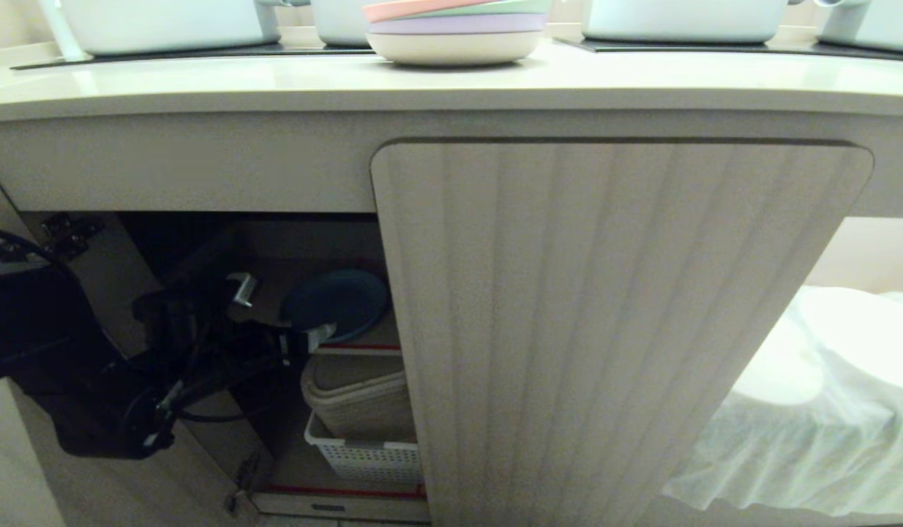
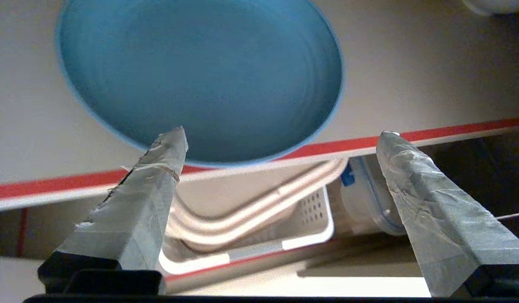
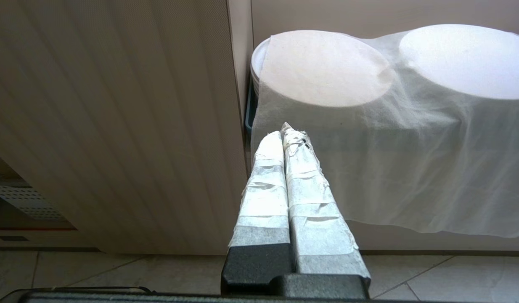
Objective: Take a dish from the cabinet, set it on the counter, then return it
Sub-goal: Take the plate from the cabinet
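**Reaching for dish on cabinet shelf**

Working at far left of head view: left gripper (image 1: 279, 318) reached into open bay of low cabinet (image 1: 612, 307) with pale beige fluted door. Fingers open and spread wide, nothing between them; taped fingertips (image 2: 169, 145) at near rim of round, shallow, matte blue dish (image 2: 200, 75), whether touching cannot be told. Dish lying flat on inner shelf with red-edged front board (image 2: 453, 128), near rim slightly overhanging that edge. Below shelf: white perforated plastic basket (image 1: 364, 457) holding stacked beige trays. Above, long cream-beige counter (image 1: 203, 80) carrying stack of pastel plates (image 1: 455, 33), pink on top.

Judged step: dish not yet taken, grasp pending. To do well: keep jaws wide until around rim, then grip and draw dish straight out, avoid lifting under overhanging rim, avoid snagging shelf board or door hinge. Risk: fingertip catching rim and dragging dish off shelf.

Further right: right gripper (image 3: 289, 134) parked low beside closed door, fingers clenched together on nothing, near white cloth-draped round items (image 3: 369, 126).
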You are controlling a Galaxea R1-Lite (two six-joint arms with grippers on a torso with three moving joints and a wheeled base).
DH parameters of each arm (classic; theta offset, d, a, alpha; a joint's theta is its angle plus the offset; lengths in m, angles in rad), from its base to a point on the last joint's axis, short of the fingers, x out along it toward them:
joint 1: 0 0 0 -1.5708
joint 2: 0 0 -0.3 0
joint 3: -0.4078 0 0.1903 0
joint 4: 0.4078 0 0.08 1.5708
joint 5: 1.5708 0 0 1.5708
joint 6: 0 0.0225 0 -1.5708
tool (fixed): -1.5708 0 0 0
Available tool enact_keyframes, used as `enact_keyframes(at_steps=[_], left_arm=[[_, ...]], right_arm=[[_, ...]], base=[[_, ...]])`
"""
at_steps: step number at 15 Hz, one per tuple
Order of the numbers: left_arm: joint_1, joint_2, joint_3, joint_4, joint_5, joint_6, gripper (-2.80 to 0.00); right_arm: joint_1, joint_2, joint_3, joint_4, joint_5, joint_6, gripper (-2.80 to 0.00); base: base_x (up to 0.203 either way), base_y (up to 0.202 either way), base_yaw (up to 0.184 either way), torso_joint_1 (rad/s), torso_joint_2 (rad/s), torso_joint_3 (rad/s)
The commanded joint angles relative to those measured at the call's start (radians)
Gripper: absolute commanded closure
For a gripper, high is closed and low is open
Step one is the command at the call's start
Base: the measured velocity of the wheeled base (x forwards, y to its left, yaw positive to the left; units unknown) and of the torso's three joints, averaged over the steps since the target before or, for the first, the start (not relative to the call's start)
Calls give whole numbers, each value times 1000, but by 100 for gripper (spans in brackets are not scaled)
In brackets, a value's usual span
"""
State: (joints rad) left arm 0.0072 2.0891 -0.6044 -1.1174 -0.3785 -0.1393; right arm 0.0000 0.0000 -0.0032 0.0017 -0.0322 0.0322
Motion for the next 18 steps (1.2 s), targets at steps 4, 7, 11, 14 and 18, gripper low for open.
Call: enact_keyframes(at_steps=[4, 7, 11, 14, 18], left_arm=[[0, -52, -33, 78, 0, -72, -280], [2, -55, -55, 136, 0, -77, -280], [19, -57, -75, 149, 1, -121, -280], [23, -48, -85, 154, 1, -126, -280], [46, -49, -112, 211, 1, -128, -280]], right_arm=[[2, 0, 0, 0, 0, 0, 0], [1, 0, 0, 0, 0, 0, 0], [1, 0, 0, 0, 0, 0, 0], [0, 0, 0, 0, 0, 0, 0], [0, 0, 0, 0, 0, 0, 0]], base=[[0, 0, 0, 0, 0, 0], [0, 0, 0, 0, 0, 0], [0, 0, 0, 0, 0, 0], [0, 0, 0, 0, 0, 0], [0, 0, 0, 0, 0, 0]])
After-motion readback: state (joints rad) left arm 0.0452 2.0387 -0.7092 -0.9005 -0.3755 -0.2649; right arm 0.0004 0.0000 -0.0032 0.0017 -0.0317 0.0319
